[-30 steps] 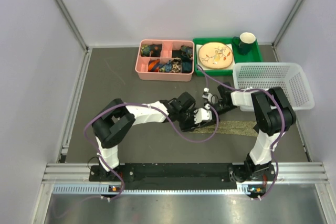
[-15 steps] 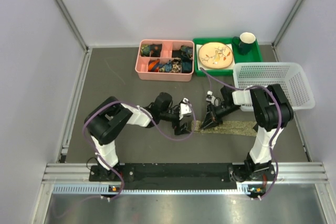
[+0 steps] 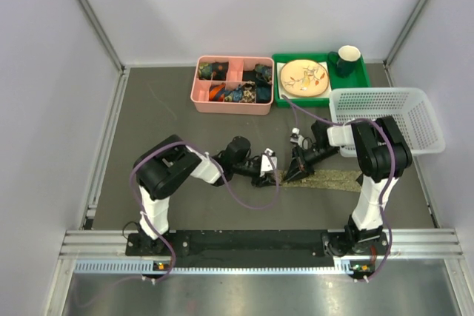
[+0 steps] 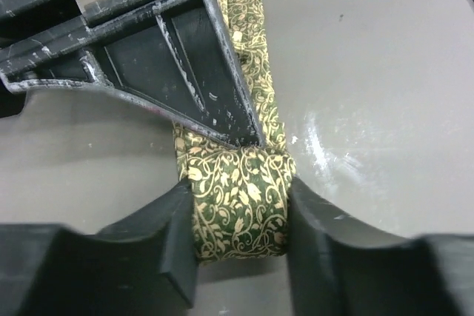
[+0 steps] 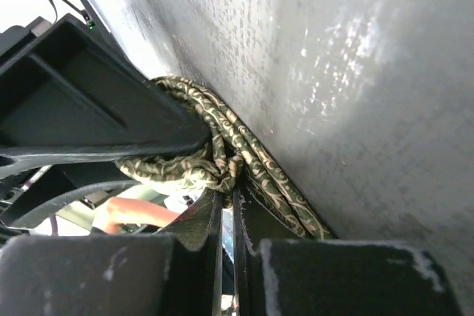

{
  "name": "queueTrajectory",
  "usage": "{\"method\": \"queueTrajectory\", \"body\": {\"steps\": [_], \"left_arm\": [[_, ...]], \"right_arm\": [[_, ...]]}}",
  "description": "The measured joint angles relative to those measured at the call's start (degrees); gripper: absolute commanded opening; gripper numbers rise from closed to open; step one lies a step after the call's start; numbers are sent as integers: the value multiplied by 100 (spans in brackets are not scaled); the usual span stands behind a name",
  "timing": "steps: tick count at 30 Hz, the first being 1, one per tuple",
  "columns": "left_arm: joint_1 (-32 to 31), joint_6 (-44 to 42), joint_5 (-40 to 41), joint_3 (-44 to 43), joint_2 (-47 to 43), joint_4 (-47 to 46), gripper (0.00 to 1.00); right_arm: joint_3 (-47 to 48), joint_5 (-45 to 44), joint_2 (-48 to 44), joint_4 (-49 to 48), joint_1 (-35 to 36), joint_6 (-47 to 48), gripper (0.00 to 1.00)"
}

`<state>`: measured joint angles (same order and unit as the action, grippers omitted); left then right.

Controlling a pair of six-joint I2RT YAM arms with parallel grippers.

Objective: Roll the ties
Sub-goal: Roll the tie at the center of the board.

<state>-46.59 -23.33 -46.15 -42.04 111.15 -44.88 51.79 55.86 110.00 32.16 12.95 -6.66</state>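
The tie [image 3: 329,178] is an olive-green strip with a pale vine pattern, lying flat on the grey table. Its left end is wound into a small roll [image 4: 241,209]. My left gripper [image 3: 266,172] comes in low from the left. In the left wrist view the left gripper [image 4: 238,197] has a finger against each side of the roll. My right gripper [image 3: 290,175] is shut, and its narrow tips [image 4: 248,135] press on the tie just behind the roll. In the right wrist view the tie [image 5: 252,153] bunches against the right gripper [image 5: 233,197].
A white mesh basket [image 3: 385,120] stands close behind the right arm. At the back are a pink compartment tray [image 3: 232,101] with small items and a green tray [image 3: 363,78] holding a plate [image 3: 304,78] and a mug [image 3: 346,58]. Walls close in both sides.
The left gripper drew back left and opened wide, then returned right and closed round the roll. The right gripper came down from above the tie onto it and has stayed shut.
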Motion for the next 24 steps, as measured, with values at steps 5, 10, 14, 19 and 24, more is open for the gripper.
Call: {"method": "queueTrajectory", "body": {"steps": [5, 10, 14, 19, 24], "left_arm": [[-55, -503, 306, -568, -199, 1637, 17], [-127, -837, 1045, -1117, -560, 3526, 13], [-146, -975, 1506, -1340, -789, 4590, 12], [-341, -992, 2028, -1740, -802, 5506, 14], [-483, -966, 2361, -2059, -684, 5967, 17]], "right_arm": [[9, 11, -4, -4, 33, 2, 24], [87, -70, -247, 146, 66, 114, 39], [192, -68, -625, 446, 66, 332, 57], [186, 133, -909, 424, 70, 313, 59], [144, 214, -881, -37, 341, -72, 53]]}}
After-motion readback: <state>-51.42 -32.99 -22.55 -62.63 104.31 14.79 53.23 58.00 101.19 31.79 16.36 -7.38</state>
